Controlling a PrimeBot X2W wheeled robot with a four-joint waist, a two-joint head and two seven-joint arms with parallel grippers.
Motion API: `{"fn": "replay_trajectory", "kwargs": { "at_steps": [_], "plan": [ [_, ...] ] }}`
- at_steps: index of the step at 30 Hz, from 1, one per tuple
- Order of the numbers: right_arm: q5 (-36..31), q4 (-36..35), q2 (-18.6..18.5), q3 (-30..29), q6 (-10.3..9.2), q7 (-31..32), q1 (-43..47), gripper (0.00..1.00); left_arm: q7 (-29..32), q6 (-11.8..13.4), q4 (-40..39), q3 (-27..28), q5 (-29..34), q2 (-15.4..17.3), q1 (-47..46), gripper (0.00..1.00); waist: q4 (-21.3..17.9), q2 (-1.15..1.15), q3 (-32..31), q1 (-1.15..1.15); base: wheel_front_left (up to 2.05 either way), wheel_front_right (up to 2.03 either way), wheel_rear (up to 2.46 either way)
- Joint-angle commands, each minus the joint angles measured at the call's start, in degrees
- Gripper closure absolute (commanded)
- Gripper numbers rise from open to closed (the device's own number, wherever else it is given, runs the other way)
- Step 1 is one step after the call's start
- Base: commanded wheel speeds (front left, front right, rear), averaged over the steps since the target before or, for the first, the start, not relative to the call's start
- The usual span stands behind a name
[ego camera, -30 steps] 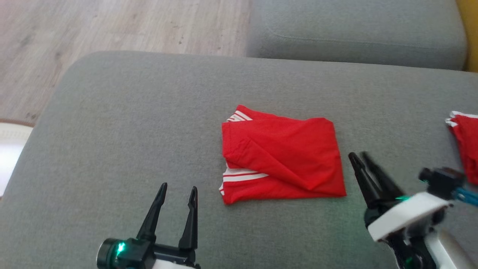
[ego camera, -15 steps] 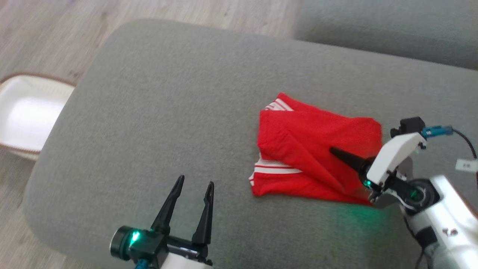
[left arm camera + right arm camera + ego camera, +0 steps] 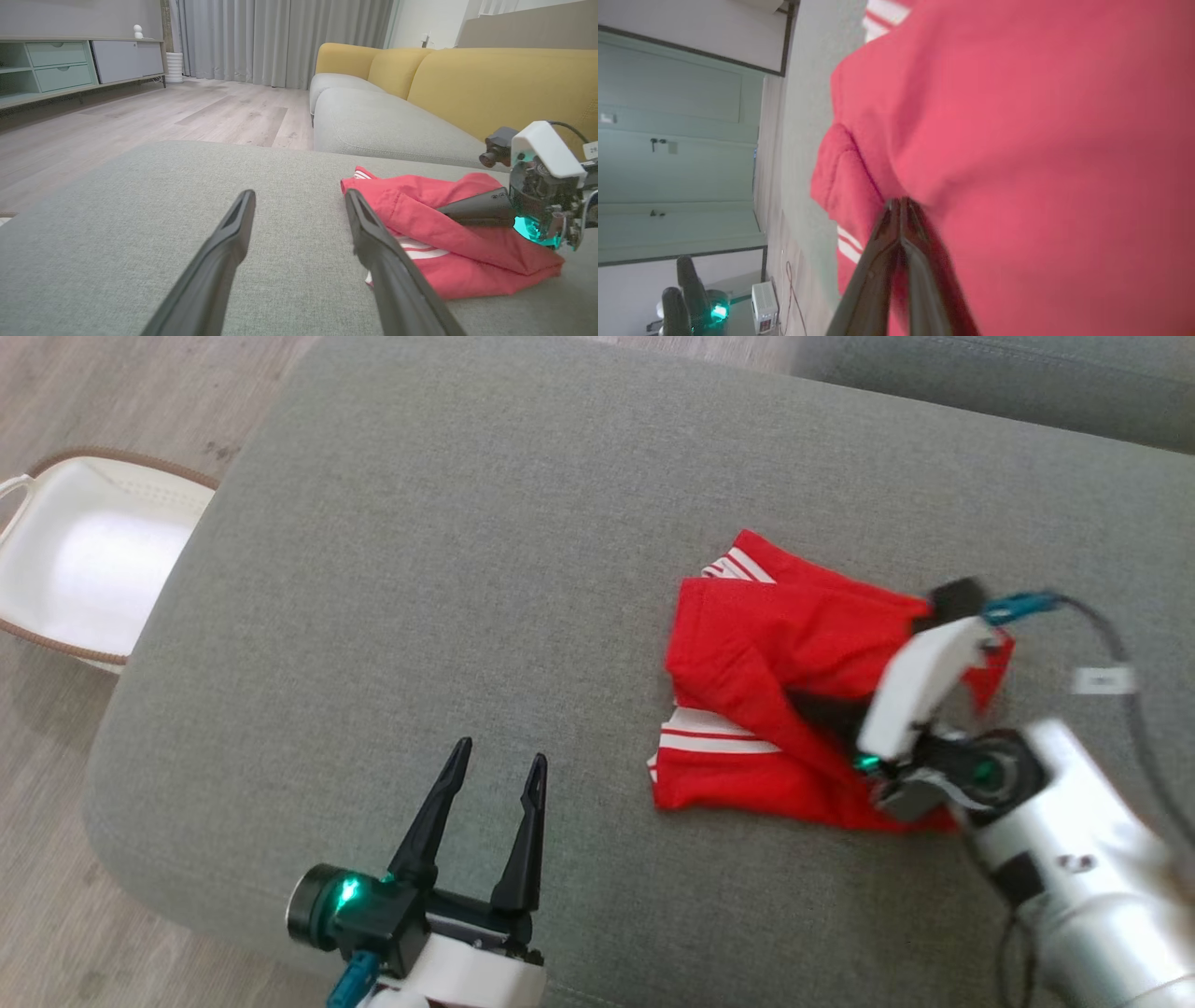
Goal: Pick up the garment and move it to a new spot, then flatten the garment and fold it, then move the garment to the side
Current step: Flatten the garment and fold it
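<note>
The red garment (image 3: pixel 761 649) with white stripes lies folded on the grey sofa cushion (image 3: pixel 448 551), right of centre. My right gripper (image 3: pixel 805 703) lies across its right half, fingers shut together, tips pressed into a diagonal fold. The right wrist view shows the shut gripper (image 3: pixel 899 203) against the garment's red cloth (image 3: pixel 1017 140). The garment's right edge is bunched beside the white wrist. My left gripper (image 3: pixel 501 753) hovers open over bare cushion, left of and nearer than the garment. In the left wrist view that gripper (image 3: pixel 299 193) is empty, and the garment (image 3: pixel 411 210) is to its right.
A white basket (image 3: pixel 65 560) stands on the wooden floor (image 3: pixel 140 392) past the cushion's left edge. A second grey cushion (image 3: pixel 1027 373) lies at the far right, with a yellow sofa back (image 3: pixel 490 79) behind it. The cushion's near edge runs just under the left gripper.
The head camera has swung left, bringing the basket into view. My right gripper went from beside the garment's right edge onto it, and that edge has bunched up. The left gripper stays open.
</note>
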Motion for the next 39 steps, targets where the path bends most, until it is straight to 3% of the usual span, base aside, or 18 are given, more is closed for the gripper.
{"fn": "replay_trajectory", "kwargs": {
  "at_steps": [1, 7, 12, 13, 14, 15, 21, 26, 27, 31, 36, 39],
  "plan": [
    [1.0, -2.6, 2.1, 2.1, -0.04, 0.6, -0.9, 1.0, -0.5, 0.6, -1.6, 2.0, -0.2, -0.2, -1.6, 0.0, -0.3, 0.0, -0.2, -0.01, 0.0, 0.0, 0.0],
    [3.0, -9.4, 3.1, 8.6, -0.04, 3.0, 1.9, 1.0, -0.5, 0.5, -1.1, 2.3, 0.3, -0.2, -1.3, 0.0, -1.5, 0.0, -2.1, -0.01, 0.0, 0.0, 0.0],
    [1.7, -20.0, -0.5, 10.6, -0.04, -5.1, 5.5, 1.0, -0.5, 0.8, -0.8, 3.3, 0.8, -0.2, 0.2, 0.0, -3.6, 0.0, -5.5, -0.01, 0.0, 0.0, 0.0],
    [0.4, -21.8, -1.8, 10.9, -0.04, -7.6, 6.2, 0.88, -0.5, 0.9, -0.8, 3.6, 0.8, -0.2, 0.7, 0.0, -4.2, 0.0, -6.4, -0.01, 0.0, 0.0, 0.0],
    [-1.0, -23.3, -3.3, 11.2, -0.04, -10.2, 7.0, 0.67, -0.5, 1.1, -0.8, 4.0, 0.8, -0.2, 1.2, 0.0, -4.9, 0.0, -7.4, -0.01, 0.0, 0.0, 0.0],
    [-2.8, -24.5, -4.9, 11.5, -0.04, -12.8, 7.9, 0.0, -0.5, 1.2, -0.8, 4.2, 0.8, -0.2, 1.8, 0.0, -5.5, 0.0, -8.3, -0.01, 0.0, 0.0, 0.0],
    [-15.6, -26.6, -12.9, 10.4, -0.04, -30.0, 12.7, 0.0, -0.5, 1.6, -1.1, 6.0, 0.4, -0.2, 4.8, 0.0, -11.1, 0.0, -11.8, -0.01, 0.0, 0.0, 0.0],
    [-24.5, -25.4, -13.3, 4.6, -0.04, -43.9, 17.3, 0.0, -0.5, 1.5, -1.5, 7.2, 0.5, -0.1, 5.3, 0.0, -16.0, 0.0, -12.5, -0.01, 0.0, 0.0, 0.0],
    [-24.5, -25.4, -13.3, 4.6, -0.04, -43.9, 17.3, 0.0, -0.5, 1.5, -1.5, 7.2, 0.5, -0.1, 5.3, 0.0, -16.0, 0.0, -12.5, -0.01, 0.0, 0.0, 0.0],
    [-33.5, -23.5, -11.2, -0.9, -0.04, -53.3, 21.9, 0.0, -0.5, 1.8, -2.0, 8.0, 0.8, -0.1, 5.6, 0.0, -19.2, 0.0, -13.1, -0.01, 0.0, 0.0, 0.0],
    [-43.2, -23.4, -6.3, -7.1, -0.04, -55.4, 28.7, 0.0, -0.5, 2.0, -2.9, 8.4, 1.4, -0.1, 6.1, 0.0, -21.6, 0.0, -13.7, -0.01, 0.0, 0.0, 0.0],
    [-47.2, -26.8, -2.4, -11.3, -0.04, -55.4, 32.6, 0.0, -0.5, 2.3, -3.4, 9.0, 1.8, -0.1, 6.7, 0.0, -22.3, 0.0, -14.1, -0.01, 0.0, 0.0, 0.0]
  ]
}}
